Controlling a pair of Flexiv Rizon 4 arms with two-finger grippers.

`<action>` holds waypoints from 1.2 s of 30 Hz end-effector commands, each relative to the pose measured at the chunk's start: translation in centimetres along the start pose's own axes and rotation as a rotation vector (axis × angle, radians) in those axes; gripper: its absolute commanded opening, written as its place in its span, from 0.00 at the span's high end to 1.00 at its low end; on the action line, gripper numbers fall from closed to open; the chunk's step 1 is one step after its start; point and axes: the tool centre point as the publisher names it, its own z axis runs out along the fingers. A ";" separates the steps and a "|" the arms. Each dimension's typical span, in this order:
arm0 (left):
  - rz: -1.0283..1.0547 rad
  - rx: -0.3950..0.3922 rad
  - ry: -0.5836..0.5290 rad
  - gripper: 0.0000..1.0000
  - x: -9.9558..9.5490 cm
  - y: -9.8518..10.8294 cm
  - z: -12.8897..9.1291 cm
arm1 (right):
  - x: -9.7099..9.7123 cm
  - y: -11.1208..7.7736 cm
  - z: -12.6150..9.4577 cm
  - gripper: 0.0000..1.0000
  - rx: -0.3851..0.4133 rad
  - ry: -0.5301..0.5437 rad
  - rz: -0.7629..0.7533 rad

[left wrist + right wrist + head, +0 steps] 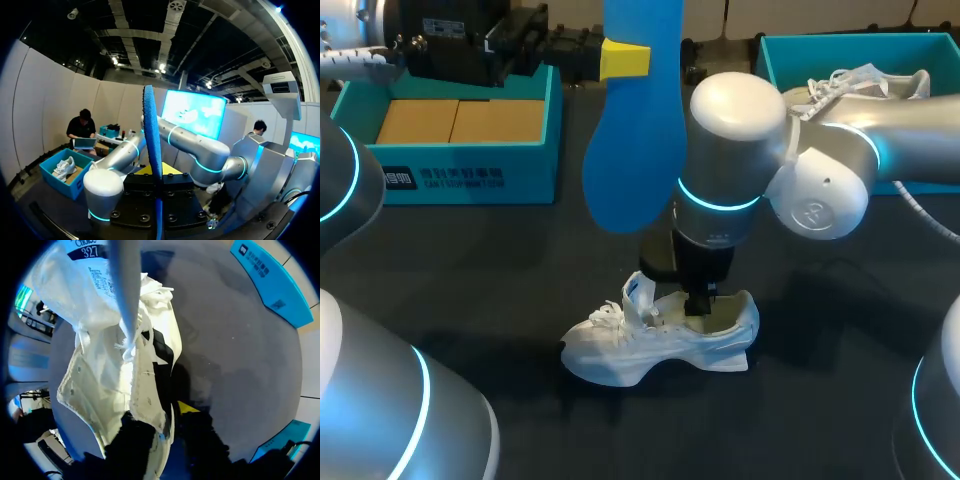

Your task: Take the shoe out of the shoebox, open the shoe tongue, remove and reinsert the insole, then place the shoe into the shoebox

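A white shoe (655,345) lies on its sole on the dark table, toe to the left, tongue and laces pulled up. My right gripper (700,300) reaches down into its opening. In the right wrist view the right gripper (165,415) is closing on the shoe's (110,370) side wall at the collar, one finger inside and one outside. Above the table my left gripper (625,58) is shut on a blue insole (635,130) that hangs down from it. In the left wrist view the insole (152,140) stands edge-on between the left gripper's (156,190) fingers.
A teal shoebox (470,175) with brown cardboard inside stands at the back left. A second teal shoebox (790,60) at the back right holds another white shoe (860,80). My right arm's elbow (820,190) hangs in front of that box.
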 end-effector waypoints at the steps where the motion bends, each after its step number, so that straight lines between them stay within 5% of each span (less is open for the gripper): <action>1: 0.001 -0.001 0.002 1.00 -0.1 0.0 0.1 | 0.3 0.5 -0.5 1.00 0.016 0.007 0.008; 13: 0.001 -0.001 0.002 1.00 -0.1 0.0 0.1 | 1.7 0.9 -3.9 1.00 0.001 0.031 0.144; 25: 0.001 -0.001 0.002 1.00 -0.1 0.0 0.1 | 3.5 1.9 -6.8 1.00 -0.073 -0.054 0.677; 26: 0.001 -0.001 0.002 1.00 -0.1 0.0 0.1 | 3.7 2.1 -6.9 1.00 -0.067 -0.054 0.702; 28: 0.001 -0.001 0.002 1.00 -0.1 0.0 0.1 | 4.2 3.4 -7.1 1.00 0.084 -0.125 0.752; 36: 0.001 -0.001 0.002 1.00 -0.1 0.0 0.1 | 4.2 3.4 -7.1 1.00 0.084 -0.125 0.752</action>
